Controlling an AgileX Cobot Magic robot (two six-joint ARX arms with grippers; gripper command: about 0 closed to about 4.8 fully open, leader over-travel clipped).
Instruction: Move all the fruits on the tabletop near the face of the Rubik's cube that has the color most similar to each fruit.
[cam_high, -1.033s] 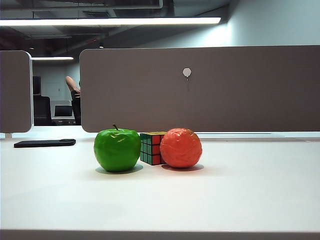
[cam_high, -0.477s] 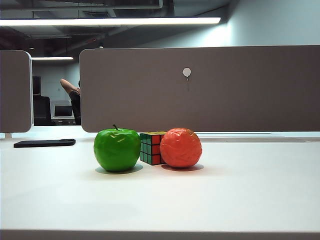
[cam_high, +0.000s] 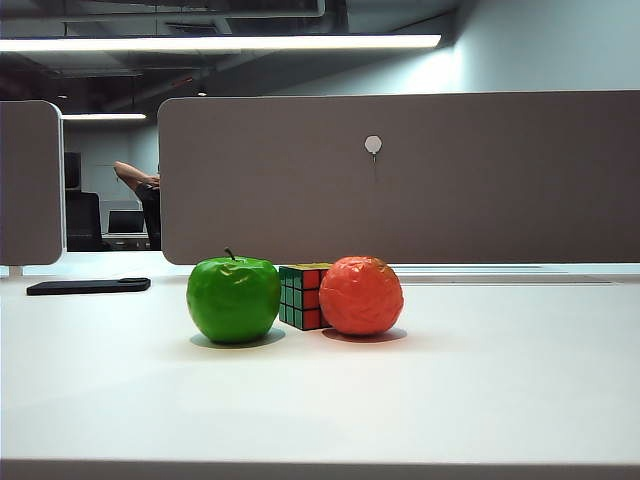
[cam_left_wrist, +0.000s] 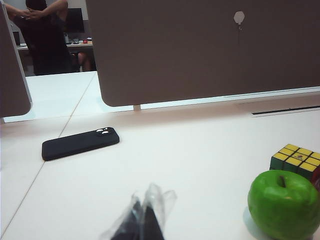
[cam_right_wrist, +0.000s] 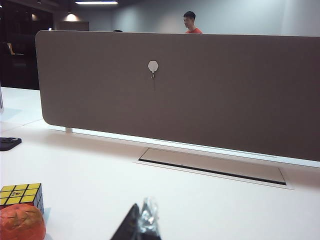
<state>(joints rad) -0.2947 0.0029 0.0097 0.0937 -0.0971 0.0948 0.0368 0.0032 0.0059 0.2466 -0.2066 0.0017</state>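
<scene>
Low exterior view faces the Rubik's cube (cam_high: 303, 296); both wrist views share it.

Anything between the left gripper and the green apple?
Nothing visible. In the left wrist view the left gripper, shut, has only bare tabletop between it and the green apple. The black phone lies off to the other side.

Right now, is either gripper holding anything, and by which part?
Nothing is held. The left gripper and right gripper are both shut on nothing, away from the green apple and orange-red fruit.
</scene>
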